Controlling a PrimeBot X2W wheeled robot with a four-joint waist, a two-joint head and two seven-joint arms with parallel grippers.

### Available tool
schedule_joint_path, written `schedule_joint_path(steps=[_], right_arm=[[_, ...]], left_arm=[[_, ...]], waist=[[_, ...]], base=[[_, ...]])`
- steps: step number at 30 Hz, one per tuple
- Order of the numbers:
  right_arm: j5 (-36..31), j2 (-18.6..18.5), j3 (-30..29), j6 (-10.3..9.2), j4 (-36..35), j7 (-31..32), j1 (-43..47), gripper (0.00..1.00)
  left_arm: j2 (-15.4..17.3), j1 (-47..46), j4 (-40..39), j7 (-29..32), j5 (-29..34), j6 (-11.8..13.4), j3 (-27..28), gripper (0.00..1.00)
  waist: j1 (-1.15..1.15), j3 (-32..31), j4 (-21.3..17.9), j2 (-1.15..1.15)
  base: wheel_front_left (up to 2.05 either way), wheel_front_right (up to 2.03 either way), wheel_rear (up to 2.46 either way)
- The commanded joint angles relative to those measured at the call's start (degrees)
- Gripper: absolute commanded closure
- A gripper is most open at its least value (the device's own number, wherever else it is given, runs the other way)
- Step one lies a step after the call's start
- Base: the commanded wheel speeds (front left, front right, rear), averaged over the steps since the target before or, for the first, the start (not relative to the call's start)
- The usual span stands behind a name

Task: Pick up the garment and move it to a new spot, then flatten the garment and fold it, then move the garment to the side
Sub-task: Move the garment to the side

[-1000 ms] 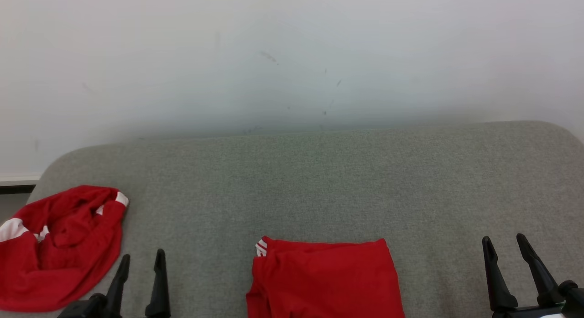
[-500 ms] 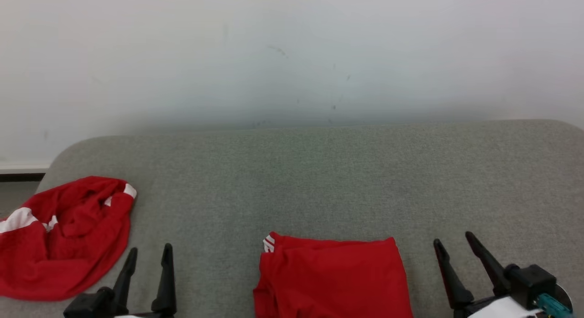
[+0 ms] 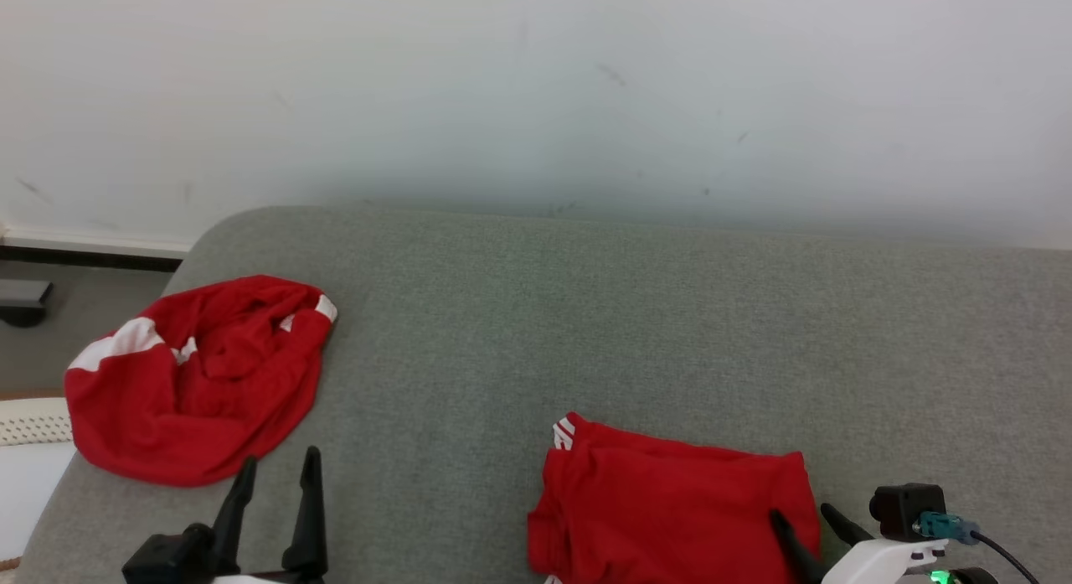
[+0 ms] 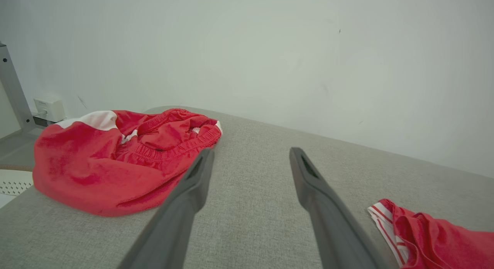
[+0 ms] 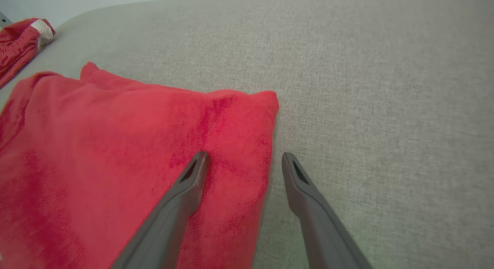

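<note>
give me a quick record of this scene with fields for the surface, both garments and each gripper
surface: grey upholstered cushion, white wall behind
folded red garment: near edge, right of centre, white stripes at one corner
crumpled red shorts: far left, bunched, white panels
left gripper: open, empty, beside the crumpled red shorts
right gripper: open, straddling the folded red garment's right edge

The folded red cloth garment (image 3: 670, 509) is showing thin white stripes at one corner. The crumpled red cloth garment (image 3: 197, 391) is showing big white patches. The fuzzy grey cushion (image 3: 586, 316) is looking plain all over, and the pale white wall (image 3: 536, 81) is showing tiny dark marks.
</note>
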Motion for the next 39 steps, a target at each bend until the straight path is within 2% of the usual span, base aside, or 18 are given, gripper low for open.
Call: schedule_joint_path(steps=[1, 6, 13, 14, 15, 16, 22, 29, 39], right_arm=[[0.81, 0.26, -1.24, -0.01, 2.0, 1.66, -0.72, 0.0], [3.58, 1.96, -1.59, -0.01, 5.47, 7.17, -0.79, 0.0], [7.74, 3.54, 1.43, 0.21, 8.35, 15.45, 0.01, 0.0], [8.11, 3.49, 1.75, 0.22, 7.86, 15.36, -0.19, 0.55], [8.44, 3.18, 1.94, 0.24, 7.32, 14.87, -0.5, 0.8], [8.6, 2.8, 1.99, 0.28, 6.93, 14.23, -0.76, 1.0], [8.64, -0.19, 2.02, 0.02, 4.51, 10.28, -2.66, 1.0], [7.61, -2.67, 1.84, -0.01, 2.29, 5.39, -6.69, 1.0], [6.34, -5.04, -0.06, -0.01, 3.51, 1.23, -10.87, 1.0]], left_arm=[[0.17, -0.38, -0.08, -0.1, -0.28, -0.22, -0.09, 0.0], [0.17, -0.76, 0.1, -0.1, -0.49, -0.23, -0.15, 0.0], [0.17, -1.14, 0.24, -0.1, -0.2, -0.24, -0.42, 0.0], [0.17, -1.13, 0.24, -0.1, -0.17, -0.25, -0.46, 0.0], [0.17, -1.08, 0.24, -0.1, -0.13, -0.23, -0.45, 0.0], [0.17, -1.05, 0.27, -0.1, -0.06, -0.21, -0.36, 0.0], [0.17, -0.57, 0.26, -0.1, 0.13, -0.26, -0.26, 0.0], [0.18, -0.8, -0.72, -0.1, 0.36, -0.33, -0.78, 0.0], [0.16, -3.17, -1.28, -0.1, -1.83, -0.36, -7.49, 0.0]], waist=[[0.0, 0.72, 1.38, 0.0], [0.0, 1.65, 2.74, 0.0], [0.0, 1.75, 3.59, 0.0], [0.0, 1.68, 3.63, 0.0], [0.0, 1.59, 3.62, 0.0], [0.0, 1.44, 3.54, 0.0], [0.0, 0.2, 2.04, 0.0], [0.0, -0.44, -1.8, 0.0], [0.0, -0.35, -9.49, 0.0]], base=[[0.0, 0.0, 0.0], [0.0, 0.0, 0.0], [0.0, 0.0, 0.0], [0.0, 0.0, 0.0], [0.0, 0.0, 0.0], [0.0, 0.0, 0.0], [0.0, 0.0, 0.0], [0.0, 0.0, 0.0], [0.0, 0.0, 0.0]])
